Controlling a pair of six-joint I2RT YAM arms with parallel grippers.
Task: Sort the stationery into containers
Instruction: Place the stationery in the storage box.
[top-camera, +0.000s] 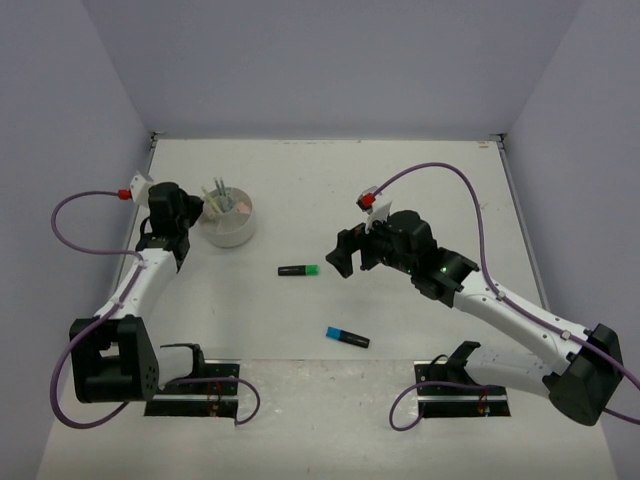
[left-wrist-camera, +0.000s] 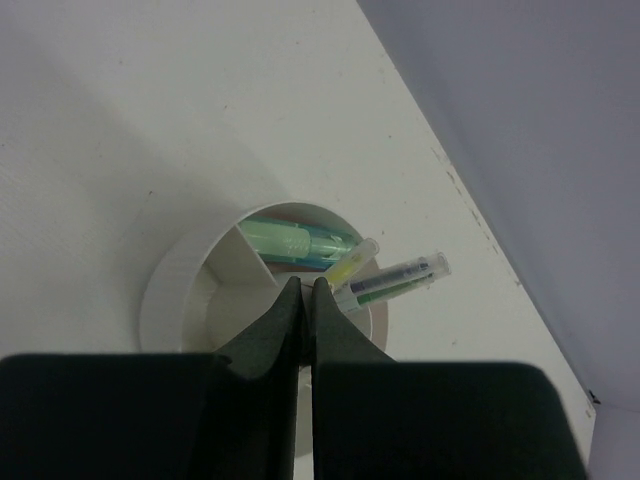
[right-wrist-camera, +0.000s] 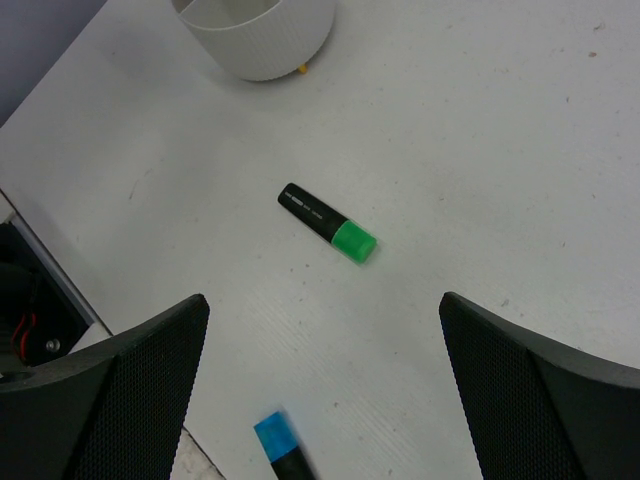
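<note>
The white round container (top-camera: 232, 226) stands at the left and is split by inner walls. It holds mint and blue markers (left-wrist-camera: 296, 240), and two thin pens (left-wrist-camera: 392, 281) lean out over its rim (left-wrist-camera: 178, 268). My left gripper (left-wrist-camera: 307, 286) hangs over the left rim, shut with nothing in it. Two black highlighters lie on the table: a green-ended one (top-camera: 298, 270) (right-wrist-camera: 327, 223) and a blue-ended one (top-camera: 347, 338) (right-wrist-camera: 279, 451). My right gripper (right-wrist-camera: 325, 305) (top-camera: 343, 256) hovers wide open just right of the green-ended one, above the bare table between the two.
White tabletop (top-camera: 420, 190) enclosed by pale walls at the back and both sides. The container (right-wrist-camera: 262, 38) sits at the top of the right wrist view. Both arm bases (top-camera: 195, 385) and cables sit at the near edge.
</note>
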